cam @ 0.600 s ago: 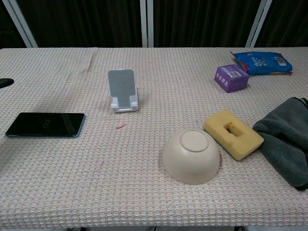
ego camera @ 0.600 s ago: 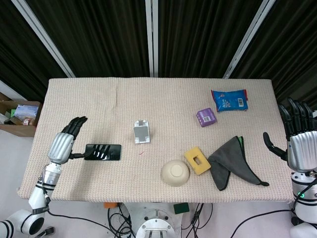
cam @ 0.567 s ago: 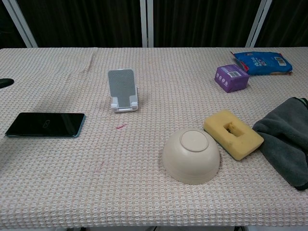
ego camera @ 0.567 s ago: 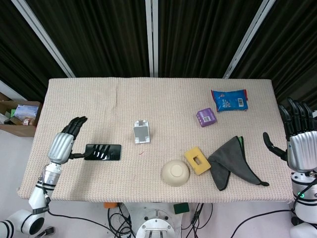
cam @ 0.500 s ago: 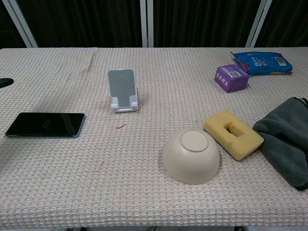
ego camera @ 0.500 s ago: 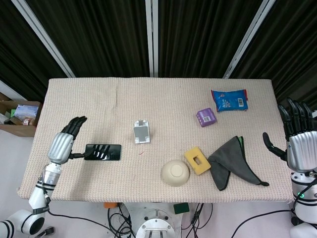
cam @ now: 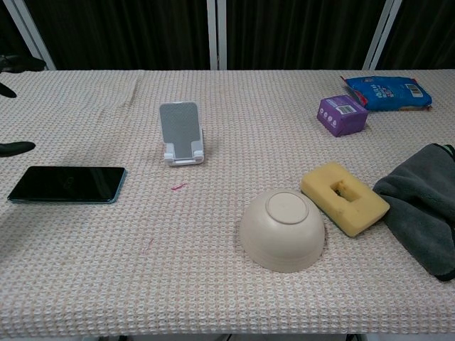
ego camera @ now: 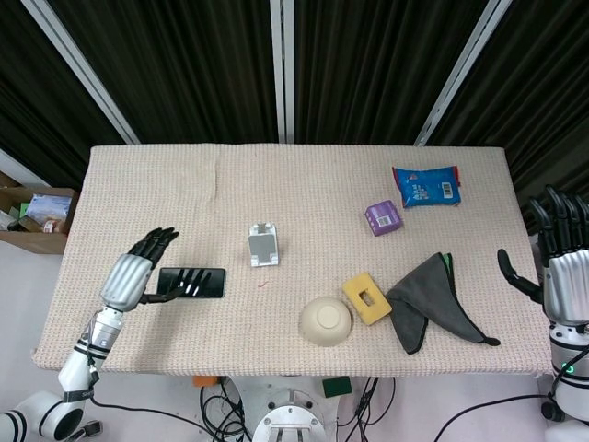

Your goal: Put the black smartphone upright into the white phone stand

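The black smartphone [ego camera: 191, 282] [cam: 67, 184] lies flat on the table's left side, screen up. The white phone stand [ego camera: 263, 245] [cam: 180, 133] sits upright and unoccupied near the middle, to the phone's right. My left hand [ego camera: 135, 273] hovers at the phone's left end with fingers spread, holding nothing; only its fingertips [cam: 15, 148] show at the left edge of the chest view. My right hand [ego camera: 563, 273] is raised off the table's right edge, fingers apart, holding nothing.
An upturned cream bowl [ego camera: 326, 321], a yellow sponge [ego camera: 367, 298] and a grey cloth [ego camera: 429, 298] lie at the front right. A purple box [ego camera: 383, 218] and a blue packet [ego camera: 426, 185] are at the back right. The woven tablecloth [ego camera: 304, 184] covers the table.
My left hand has moved right and slightly forward, closer over the phone's left end. My right hand has barely moved. The phone has not moved.
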